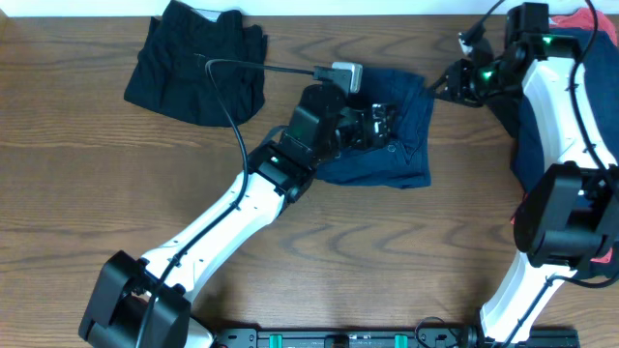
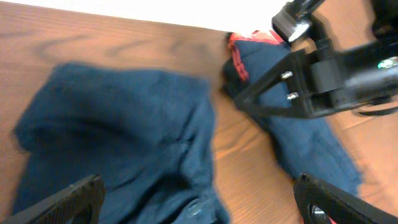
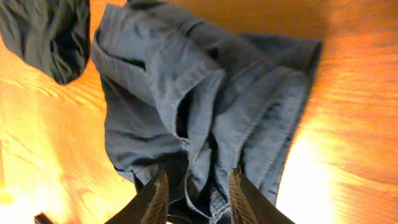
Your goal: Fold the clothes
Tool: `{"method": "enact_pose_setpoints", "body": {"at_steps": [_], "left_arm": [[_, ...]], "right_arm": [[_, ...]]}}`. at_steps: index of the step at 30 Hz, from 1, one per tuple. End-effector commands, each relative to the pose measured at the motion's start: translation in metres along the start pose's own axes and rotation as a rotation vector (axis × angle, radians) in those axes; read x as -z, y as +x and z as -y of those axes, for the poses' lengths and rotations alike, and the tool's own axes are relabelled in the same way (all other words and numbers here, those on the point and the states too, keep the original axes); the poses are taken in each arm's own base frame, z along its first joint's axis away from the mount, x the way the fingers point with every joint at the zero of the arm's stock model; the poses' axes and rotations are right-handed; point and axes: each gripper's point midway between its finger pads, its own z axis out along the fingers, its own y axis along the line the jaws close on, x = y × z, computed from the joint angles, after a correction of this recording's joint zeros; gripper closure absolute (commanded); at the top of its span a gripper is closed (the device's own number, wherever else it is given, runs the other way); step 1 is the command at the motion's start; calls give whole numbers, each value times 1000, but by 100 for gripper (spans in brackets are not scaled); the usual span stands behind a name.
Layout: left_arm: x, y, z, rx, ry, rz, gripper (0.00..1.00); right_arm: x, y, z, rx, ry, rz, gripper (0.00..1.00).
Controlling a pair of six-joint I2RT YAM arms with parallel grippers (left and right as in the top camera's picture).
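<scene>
Currently: navy shorts [image 1: 411,150], crumpled, middle of the table [image 1: 77,193]. Your left gripper [image 1: 379,124] hangs directly over them, fingers wide apart, holding nothing. Your right gripper [image 1: 448,85], fingers also apart, sits just off their far right corner. Right is nearer; reach down to them.

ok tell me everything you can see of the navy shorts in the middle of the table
The navy shorts lie crumpled, not yet folded, on the wood table. They are soft, woven-looking cloth with creases and overlapping layers. The left gripper hangs open above them; contact can't be told. Bare wood separates them from the pile at right.
</scene>
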Motion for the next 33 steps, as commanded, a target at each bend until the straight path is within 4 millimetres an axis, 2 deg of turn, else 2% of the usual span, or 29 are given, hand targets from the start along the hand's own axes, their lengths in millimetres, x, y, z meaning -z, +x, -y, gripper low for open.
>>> {"method": "enact_pose_setpoints", "body": {"at_steps": [1, 4, 10, 15, 20, 22, 26, 28, 31, 33], "left_arm": [[0, -3, -17, -30, -57, -7, 2], [1, 3, -32, -19, -116, -35, 2], [9, 9, -68, 19, -222, -82, 2], [21, 10, -105, 102, -312, -107, 2], [32, 7, -136, 150, -377, -112, 2], [36, 6, -143, 163, -393, -114, 2], [39, 6, -151, 176, -411, -116, 2], [39, 6, -151, 176, -412, -118, 2], [40, 8, -152, 177, -417, -126, 2], [43, 12, -157, 175, -435, -143, 2]], "right_arm": [[-15, 12, -18, 66, 42, -53, 68], [-25, 29, -24, 95, 129, -120, 67], [-54, 63, -19, 101, 351, -211, 56], [-77, 90, -15, 71, 364, -263, 58], [-79, 99, -8, 49, 372, -287, 62], [-78, 102, -8, 45, 371, -297, 65], [-75, 115, -11, 39, 379, -349, 82], [-71, 126, -11, 25, 389, -396, 94], [-65, 147, -7, 12, 392, -481, 99], [-61, 154, 0, -17, 398, -509, 99]]}}
